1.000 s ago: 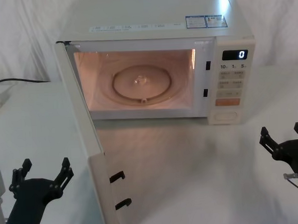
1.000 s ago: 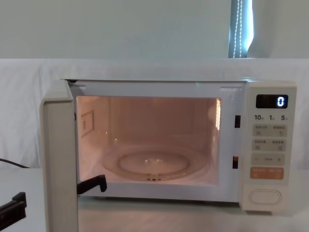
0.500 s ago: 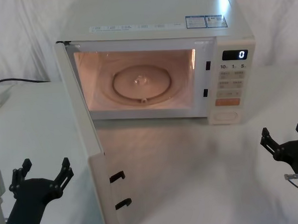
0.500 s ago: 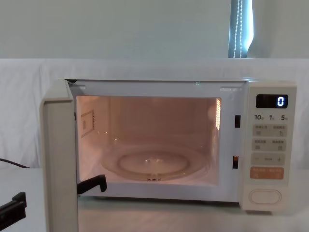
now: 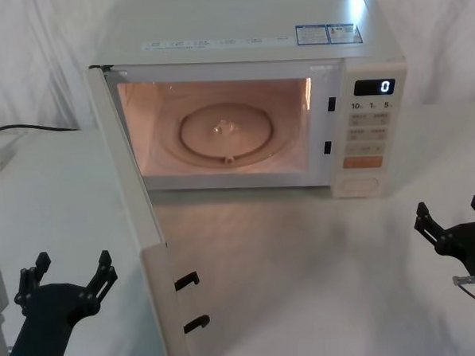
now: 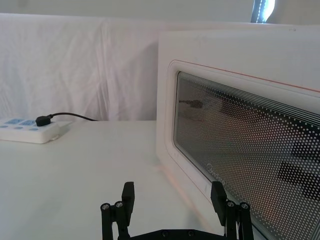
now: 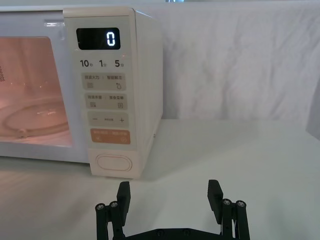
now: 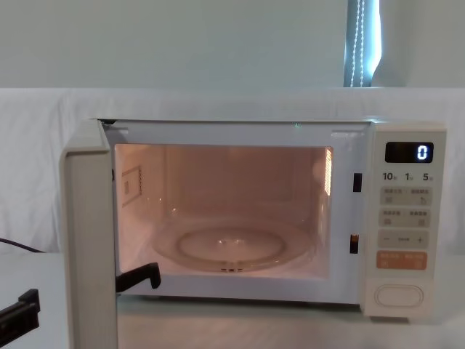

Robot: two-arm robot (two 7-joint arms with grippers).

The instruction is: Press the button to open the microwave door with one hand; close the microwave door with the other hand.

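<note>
The microwave door (image 5: 141, 231) stands swung wide from the microwave (image 5: 249, 90), cavity lit. I hold my left gripper (image 5: 65, 276), fingers spread and empty, on the door's outer face side, placed to push it closed. My right gripper (image 5: 451, 219), also spread and empty, waits in front of the button (image 5: 358, 185).

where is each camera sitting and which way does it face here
Head: high up, looking down at the open microwave; left gripper low left, right gripper low right, both open.
Chest: low, facing the lit cavity level on; a left fingertip shows at the lower left edge.
Left wrist: faces the door's outer side; own fingers below.
Right wrist: faces the control panel and button; own fingers below.
Shared: head, chest and right wrist views all show the display reading 0.
</note>
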